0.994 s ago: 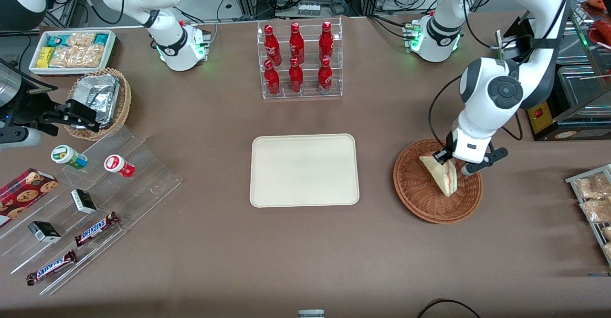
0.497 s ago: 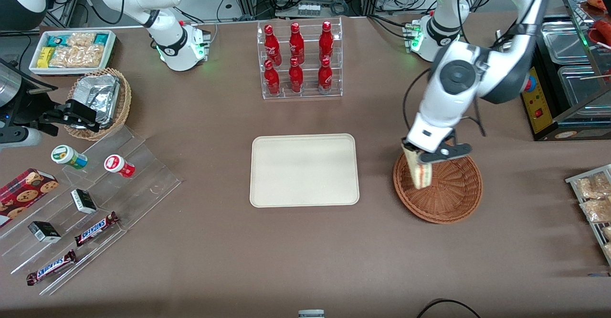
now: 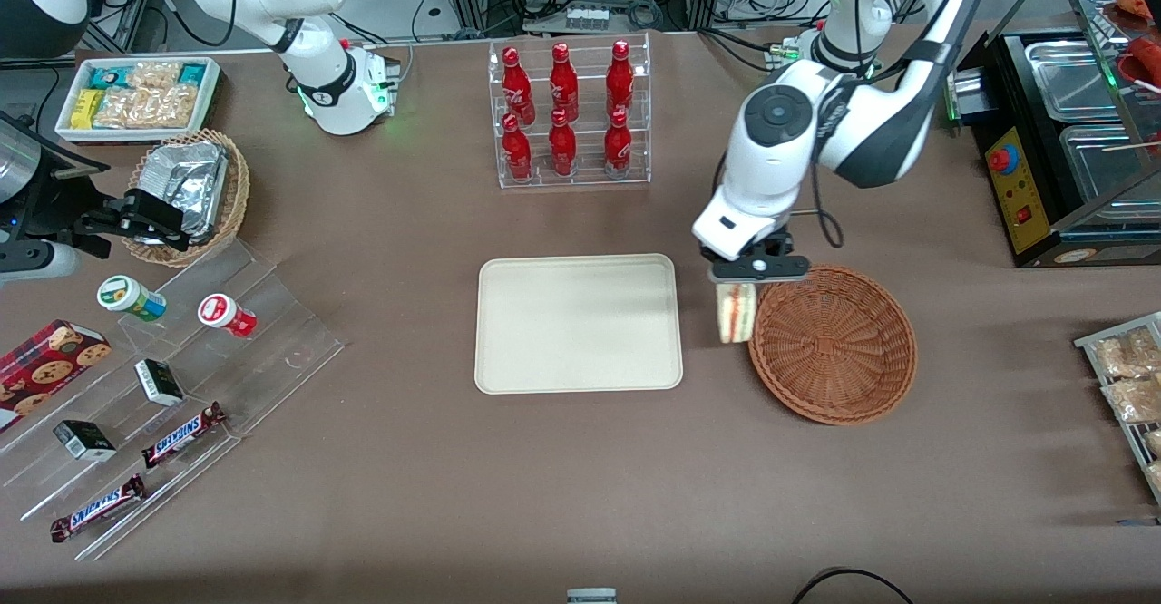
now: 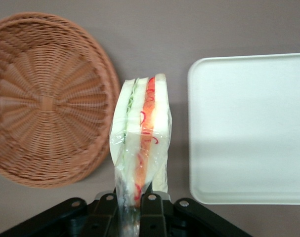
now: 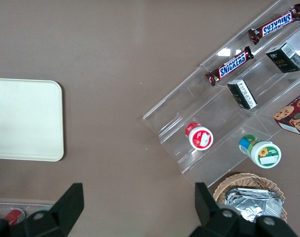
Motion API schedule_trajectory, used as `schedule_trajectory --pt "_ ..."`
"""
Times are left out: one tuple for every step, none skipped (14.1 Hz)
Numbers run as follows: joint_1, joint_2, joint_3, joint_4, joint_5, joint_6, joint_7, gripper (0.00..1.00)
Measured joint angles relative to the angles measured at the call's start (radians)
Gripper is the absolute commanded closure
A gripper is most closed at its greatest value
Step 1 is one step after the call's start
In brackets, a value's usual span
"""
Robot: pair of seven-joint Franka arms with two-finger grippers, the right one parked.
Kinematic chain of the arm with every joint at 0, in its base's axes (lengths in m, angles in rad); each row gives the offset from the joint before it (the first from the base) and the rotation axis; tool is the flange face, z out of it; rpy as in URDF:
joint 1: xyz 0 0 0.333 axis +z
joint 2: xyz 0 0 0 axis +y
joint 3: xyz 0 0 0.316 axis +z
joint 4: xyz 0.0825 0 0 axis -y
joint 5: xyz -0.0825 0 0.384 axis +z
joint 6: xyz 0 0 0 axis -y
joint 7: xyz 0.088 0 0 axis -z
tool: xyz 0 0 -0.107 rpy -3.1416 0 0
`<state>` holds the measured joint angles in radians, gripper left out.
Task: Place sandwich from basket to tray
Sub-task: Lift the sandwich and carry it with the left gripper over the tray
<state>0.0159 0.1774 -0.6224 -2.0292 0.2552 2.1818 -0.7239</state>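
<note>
My left gripper (image 3: 736, 279) (image 4: 131, 205) is shut on the plastic-wrapped sandwich (image 3: 735, 311) (image 4: 141, 143), which hangs in the air over bare table between the basket and the tray. Its red, pink and green filling edge faces the front camera. The reddish-brown wicker basket (image 3: 833, 344) (image 4: 43, 98) holds nothing. The cream-white tray (image 3: 579, 323) (image 4: 248, 128) lies flat with nothing on it, toward the parked arm's end from the sandwich.
A clear rack of red bottles (image 3: 571, 114) stands farther from the front camera than the tray. A stepped clear display with snack bars (image 3: 172, 359), a foil basket (image 3: 188, 189) and a white snack bin (image 3: 136, 94) lie toward the parked arm's end. A metal counter unit (image 3: 1070, 151) stands at the working arm's end.
The gripper has lifted the sandwich out of the basket and carried it toward the tray; it now hangs just outside the basket's rim. The basket is left with nothing in it.
</note>
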Motion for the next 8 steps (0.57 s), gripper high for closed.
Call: schedule_trajectory --pt "0.000 0.027 -0.021 0.019 0.028 0.000 -0.038 1.00" --pt "-0.002 0.055 -0.038 0.035 0.061 0.000 -0.074 1.00" --pt "-0.007 0.083 -0.049 0.049 0.097 0.000 -0.104 1.00" --pt "-0.015 0.110 -0.057 0.059 0.128 0.000 -0.127 1.00" --pt "-0.023 0.134 -0.062 0.070 0.148 0.000 -0.145 1.00" --pt "-0.031 0.155 -0.065 0.083 0.159 0.000 -0.158 1.00" --pt "-0.039 0.175 -0.068 0.100 0.167 0.000 -0.167 1.00" --pt "-0.050 0.194 -0.069 0.117 0.180 -0.001 -0.181 1.00"
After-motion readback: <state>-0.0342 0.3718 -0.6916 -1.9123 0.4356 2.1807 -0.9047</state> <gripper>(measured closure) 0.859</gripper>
